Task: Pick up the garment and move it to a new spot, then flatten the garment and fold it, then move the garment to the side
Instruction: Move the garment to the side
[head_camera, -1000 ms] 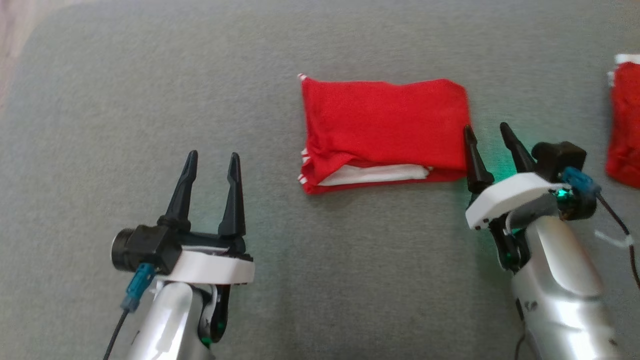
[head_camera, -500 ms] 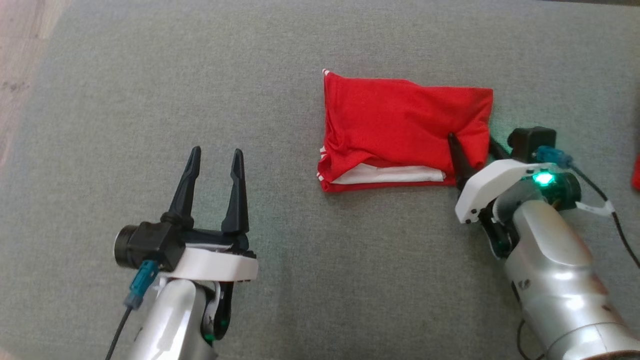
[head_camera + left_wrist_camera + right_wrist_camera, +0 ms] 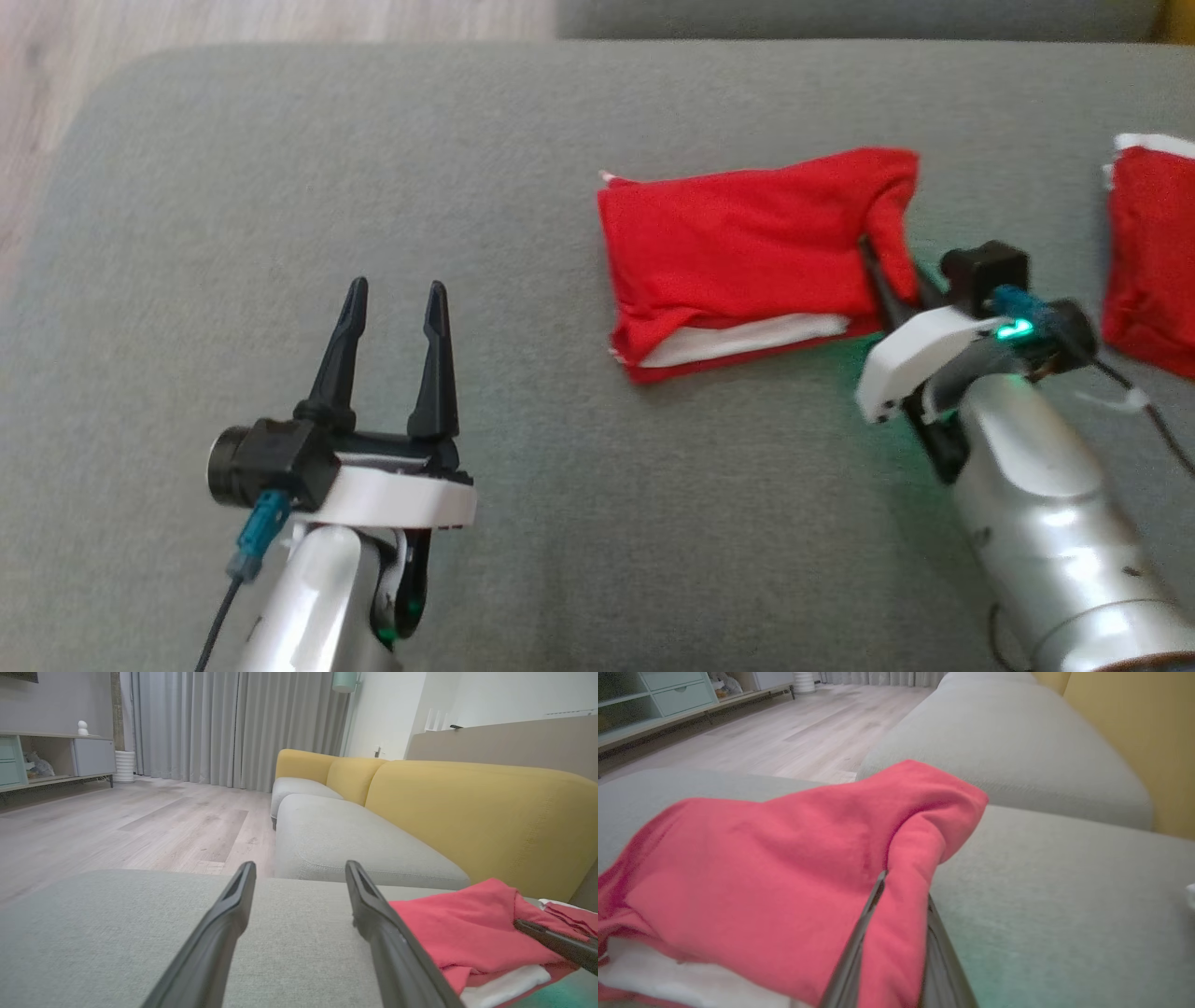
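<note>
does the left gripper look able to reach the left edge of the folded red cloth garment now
Probably yes: the left gripper stands open, with bare grey sofa cushion between it and the left edge of the folded red cloth garment. The right gripper pinches its right edge.

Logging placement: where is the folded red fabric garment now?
The red garment lies right of centre in the head view on the grey cushion, its right edge pinched by the right gripper.
</note>
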Tool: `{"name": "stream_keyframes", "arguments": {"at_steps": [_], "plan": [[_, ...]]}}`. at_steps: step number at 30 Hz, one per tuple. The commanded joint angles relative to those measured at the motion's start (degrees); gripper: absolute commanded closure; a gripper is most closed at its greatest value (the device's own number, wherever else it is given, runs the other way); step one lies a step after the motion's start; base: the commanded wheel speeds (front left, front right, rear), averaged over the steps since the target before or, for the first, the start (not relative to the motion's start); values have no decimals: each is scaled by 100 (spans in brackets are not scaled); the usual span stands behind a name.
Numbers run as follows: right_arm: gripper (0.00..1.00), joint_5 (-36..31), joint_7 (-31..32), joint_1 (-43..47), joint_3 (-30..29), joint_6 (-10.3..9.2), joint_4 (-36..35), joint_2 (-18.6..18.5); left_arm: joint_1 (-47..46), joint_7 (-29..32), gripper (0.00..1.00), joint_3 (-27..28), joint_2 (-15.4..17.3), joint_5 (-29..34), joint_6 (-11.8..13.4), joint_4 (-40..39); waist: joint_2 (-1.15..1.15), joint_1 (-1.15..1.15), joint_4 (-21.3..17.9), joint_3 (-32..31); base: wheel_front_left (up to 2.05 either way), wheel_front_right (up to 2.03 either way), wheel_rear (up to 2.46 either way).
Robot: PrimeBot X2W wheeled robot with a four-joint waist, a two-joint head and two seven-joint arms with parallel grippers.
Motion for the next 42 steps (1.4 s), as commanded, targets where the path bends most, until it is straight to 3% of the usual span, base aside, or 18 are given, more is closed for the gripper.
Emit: {"name": "stream_keyframes", "arguments": {"at_steps": [1,10,19,27,36,37,38,42], "plan": [[100,-144,-119,-7,29,-4,-313,-134,-25,-46,0,166,30,37,-4,-224,0,0,-201,-189,0,0,0],[100,-406,143,203,202,-4,-1154,-843,-2,-46,0,-91,30,-8,41,-359,0,0,-723,-322,0,0,0],[100,-152,970,-29,69,-4,-2038,-2106,-231,-46,0,-274,30,26,62,-377,0,0,-1061,119,0,0,0],[100,-264,1186,-188,-619,-4,-1578,-2674,-371,-46,0,-2,30,151,-24,-335,0,0,-903,513,0,0,0],[100,-596,1158,-229,-1179,-4,-939,-2707,-377,-46,0,143,30,167,-100,-350,0,0,-739,685,0,0,0],[39,-648,1145,-239,-1238,-4,-891,-2695,-371,-46,0,145,30,167,-107,-349,0,0,-734,685,0,0,0],[0,-670,1142,-252,-1310,-4,-840,-2664,-366,-46,0,149,30,167,-113,-347,0,0,-731,680,0,0,0],[0,-827,1029,-312,-1475,-4,-830,-2543,-359,-46,0,188,30,166,-108,-321,0,0,-747,595,0,0,0]]}}
